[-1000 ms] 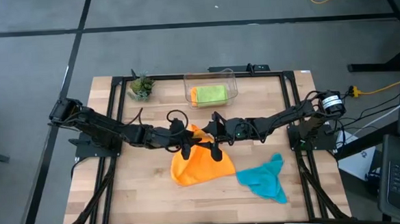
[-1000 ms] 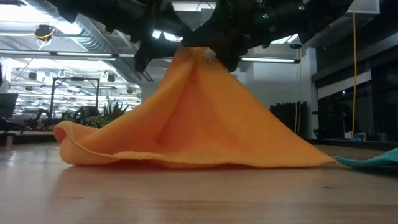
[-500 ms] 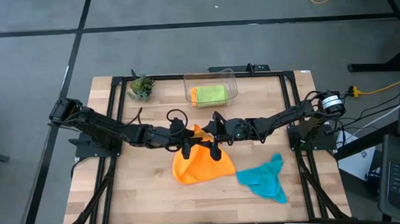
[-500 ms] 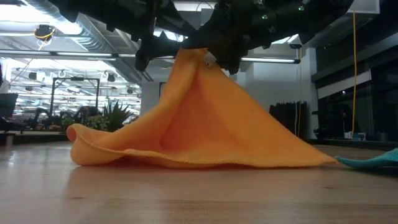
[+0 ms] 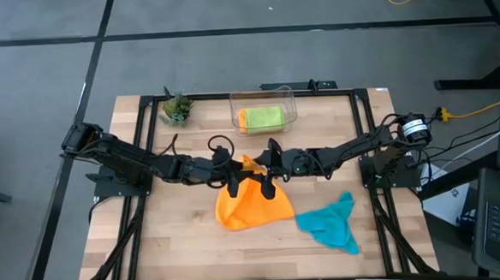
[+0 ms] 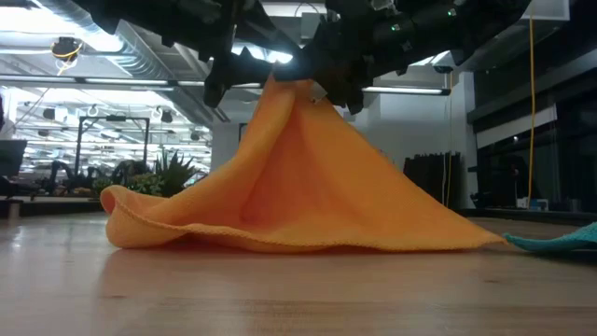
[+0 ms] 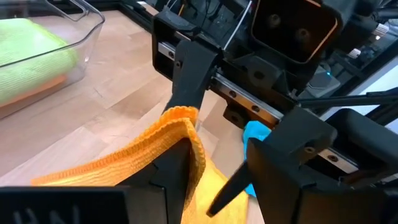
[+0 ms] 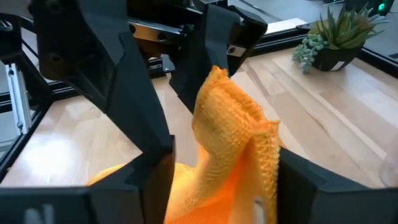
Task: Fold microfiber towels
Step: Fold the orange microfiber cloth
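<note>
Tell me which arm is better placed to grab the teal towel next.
Probably the right: the teal towel lies on its side of the table, nearer the right gripper. Both grippers, including the left gripper, meet at the raised orange towel.

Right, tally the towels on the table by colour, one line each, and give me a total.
Orange: 1 seen clearly, the orange towel lifted at mid-table
Teal blue: 1, the teal towel crumpled on the table
Lime green: 1, the green towel in the clear bin
Total: 3 clearly visible; a hint of orange shows under the green one, too hidden to count.
</note>
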### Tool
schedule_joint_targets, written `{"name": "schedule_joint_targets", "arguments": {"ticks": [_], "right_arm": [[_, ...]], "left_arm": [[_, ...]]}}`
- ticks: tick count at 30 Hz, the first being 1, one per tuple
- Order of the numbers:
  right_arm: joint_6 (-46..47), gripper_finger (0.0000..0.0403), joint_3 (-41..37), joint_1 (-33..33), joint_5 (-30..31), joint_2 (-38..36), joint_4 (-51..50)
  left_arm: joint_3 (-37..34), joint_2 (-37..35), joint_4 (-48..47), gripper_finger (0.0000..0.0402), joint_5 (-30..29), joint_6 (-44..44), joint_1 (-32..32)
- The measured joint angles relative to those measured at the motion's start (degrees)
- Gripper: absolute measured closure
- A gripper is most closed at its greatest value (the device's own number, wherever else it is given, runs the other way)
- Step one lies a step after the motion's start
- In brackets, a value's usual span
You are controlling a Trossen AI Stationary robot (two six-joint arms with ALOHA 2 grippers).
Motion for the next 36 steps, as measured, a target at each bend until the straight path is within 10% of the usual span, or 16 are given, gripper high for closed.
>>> {"name": "schedule_joint_targets", "arguments": {"ticks": [12, 24, 36], "right_arm": [[-0.5, 0.0384, -0.1, 0.0, 0.1, 0.0, -0.4], [-2.7, 0.0399, 0.0, 0.0, -2.2, 0.0, -0.1], [-21.0, 0.0401, 1.5, 0.5, -39.1, -2.9, 2.0]], "left_arm": [[0.0, 0.0, 0.3, 0.0249, 1.0, 0.0, 0.0], [0.5, -7.5, 1.2, 0.0249, 5.7, 5.0, -3.1], [0.8, -18.5, -14.1, 0.0252, 7.4, 17.6, -9.6]]}}
